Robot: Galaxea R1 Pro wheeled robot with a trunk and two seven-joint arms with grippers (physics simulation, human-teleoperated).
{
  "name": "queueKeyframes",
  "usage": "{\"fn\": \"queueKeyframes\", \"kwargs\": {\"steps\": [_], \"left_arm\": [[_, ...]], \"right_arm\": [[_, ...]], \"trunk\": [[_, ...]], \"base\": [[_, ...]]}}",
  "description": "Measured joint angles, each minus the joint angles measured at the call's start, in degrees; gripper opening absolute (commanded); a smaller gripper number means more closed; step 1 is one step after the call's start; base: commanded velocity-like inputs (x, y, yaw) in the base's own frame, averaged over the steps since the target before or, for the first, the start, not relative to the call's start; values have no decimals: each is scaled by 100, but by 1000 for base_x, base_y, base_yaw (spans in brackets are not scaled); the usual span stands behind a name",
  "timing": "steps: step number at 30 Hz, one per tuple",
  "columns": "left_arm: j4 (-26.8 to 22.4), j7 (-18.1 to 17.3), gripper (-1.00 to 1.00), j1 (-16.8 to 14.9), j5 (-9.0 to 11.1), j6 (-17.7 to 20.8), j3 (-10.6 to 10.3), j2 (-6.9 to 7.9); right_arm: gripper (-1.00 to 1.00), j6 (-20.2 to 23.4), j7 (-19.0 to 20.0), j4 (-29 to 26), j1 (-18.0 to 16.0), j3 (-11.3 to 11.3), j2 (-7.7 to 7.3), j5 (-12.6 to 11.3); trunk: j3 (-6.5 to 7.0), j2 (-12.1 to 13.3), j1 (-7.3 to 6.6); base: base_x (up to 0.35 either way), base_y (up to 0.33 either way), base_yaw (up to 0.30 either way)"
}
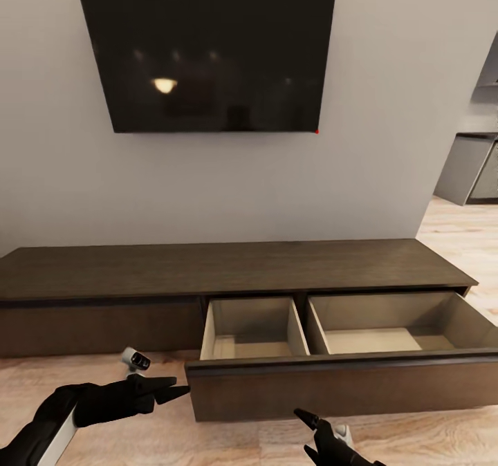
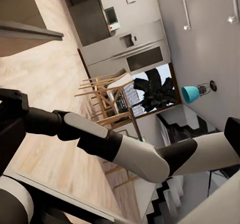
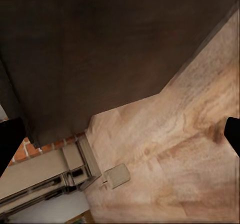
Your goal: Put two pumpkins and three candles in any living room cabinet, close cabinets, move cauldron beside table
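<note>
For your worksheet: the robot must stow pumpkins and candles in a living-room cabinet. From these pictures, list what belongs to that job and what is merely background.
Belongs to the job:
- cabinet, its wide drawer pulled open, both compartments empty
- left claw, beside the drawer front
- right claw, below the drawer front

Background:
- wall television
- grey kitchen units
- wooden chairs

One long dark-brown cabinet [image 1: 228, 265] runs across the middle of the head view, and one wide drawer [image 1: 346, 383] stands pulled out at the lower right, split into two beige compartments. One closed drawer front [image 1: 100, 324] sits at the lower left. One black television [image 1: 207, 48] hangs at the upper centre. Two black grippers show along the bottom edge: the left gripper [image 1: 173, 388] and the right gripper [image 1: 308, 421]. The left wrist view holds one teal lamp [image 2: 190, 94] and one dark-leaved plant [image 2: 155, 92].
</note>
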Motion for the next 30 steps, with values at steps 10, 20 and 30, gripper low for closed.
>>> {"fn": "queueKeyframes", "kwargs": {"steps": [10,20,30], "left_arm": [[0,-14,100,0,45,0,29,24],[0,-9,100,0,29,0,30,23],[-2,11,100,2,13,0,39,74]], "right_arm": [[100,-7,4,-1,0,-3,11,250],[100,-19,2,-3,1,-2,2,265],[100,-19,-56,-4,-2,-1,9,261]], "trunk": [[180,401,-220],[359,802,-439],[539,1203,-659]], "base": [[0,0,0],[0,0,0],[0,0,109]]}}
